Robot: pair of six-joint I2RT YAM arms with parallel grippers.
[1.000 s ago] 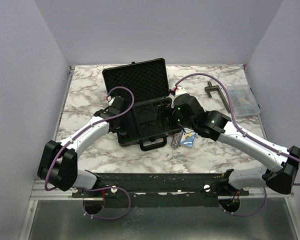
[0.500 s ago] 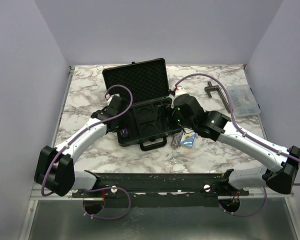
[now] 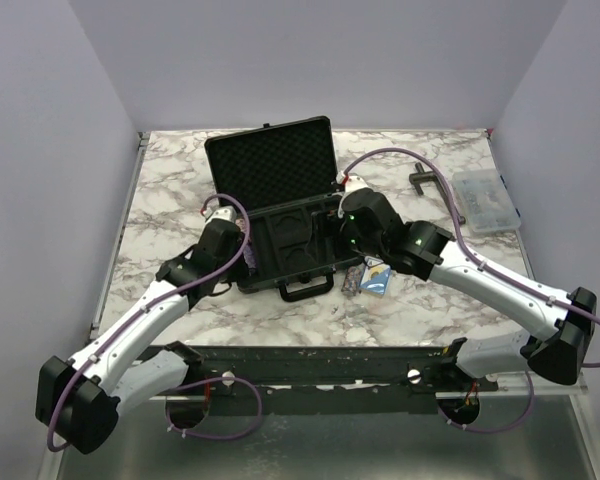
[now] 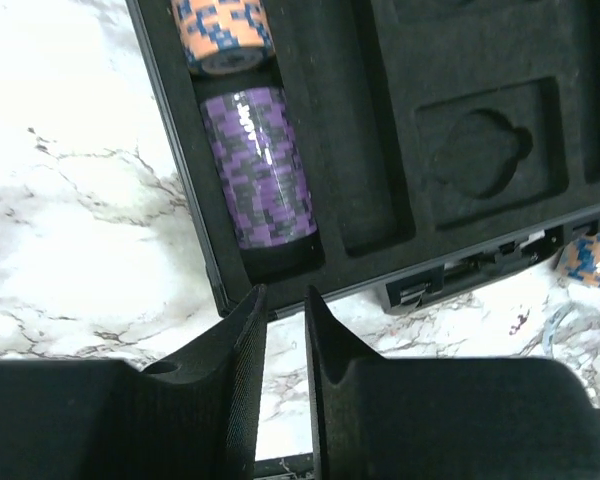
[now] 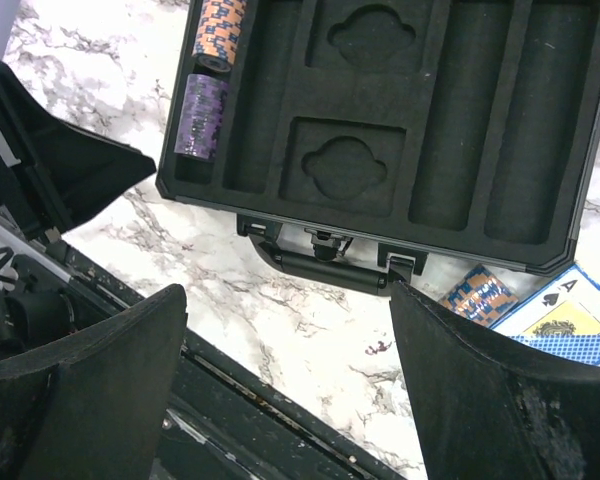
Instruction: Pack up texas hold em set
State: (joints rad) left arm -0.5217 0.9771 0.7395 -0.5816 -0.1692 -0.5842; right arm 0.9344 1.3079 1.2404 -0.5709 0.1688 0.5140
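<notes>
Left wrist shows the left hand (image 4: 284,300) nearly pressed together, empty, by the case (image 4: 460,40); right hand (image 5: 288,290) spread, empty.

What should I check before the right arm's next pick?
1. Lid of the case open: ok.
2. Purple chips and orange chips seated in the leftmost slot: ok.
3. Right hand open, empty, above the handle: ok.
4. Left hand shut, empty, clear of the chips: ok.
5. Everything packed: not ok; a chip stack and the blue deck lie on the table by the case's front right corner.
</notes>
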